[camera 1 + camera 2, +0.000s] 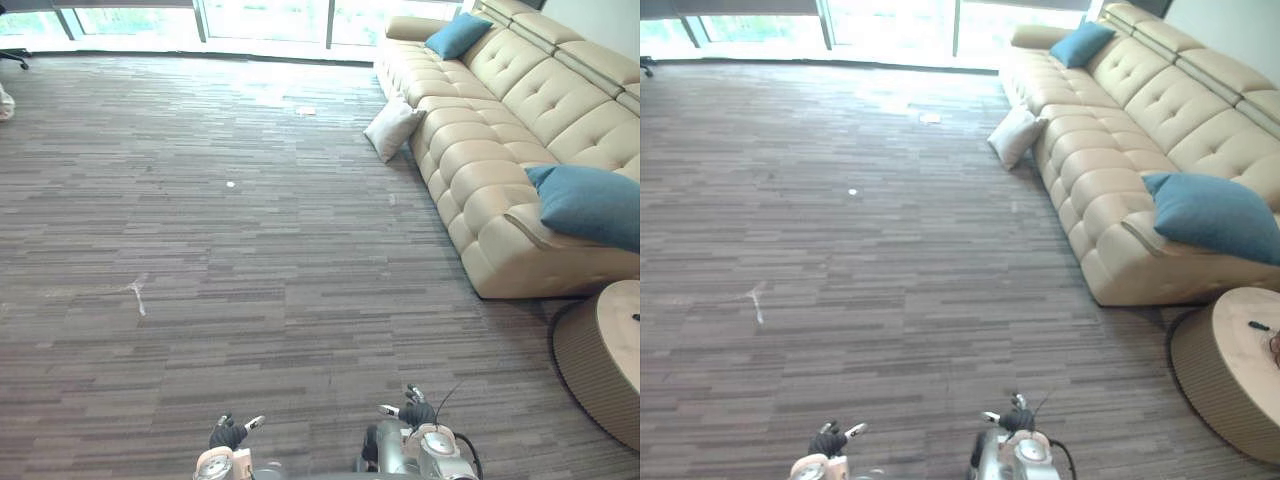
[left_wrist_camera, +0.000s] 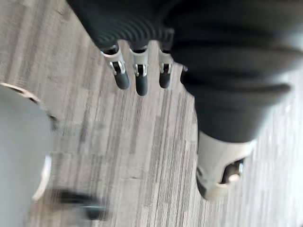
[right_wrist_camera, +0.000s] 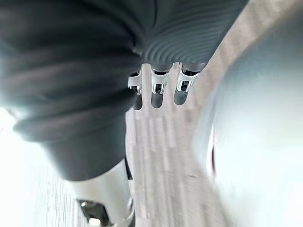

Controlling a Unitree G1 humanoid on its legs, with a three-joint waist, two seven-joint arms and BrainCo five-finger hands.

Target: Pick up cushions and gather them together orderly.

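Three cushions, two blue and one beige, lie scattered, none yet gathered, we judge: the far blue cushion [image 1: 457, 35] on the one sofa [image 1: 520, 95], upper right; the near blue cushion [image 1: 590, 205] at the right edge; the beige cushion [image 1: 392, 128] on the floor [image 1: 250, 250] against the sofa. Our left hand [image 1: 228, 434] and right hand [image 1: 415, 410], bottom centre, hang empty, fingers [image 2: 141, 78] straight and apart.
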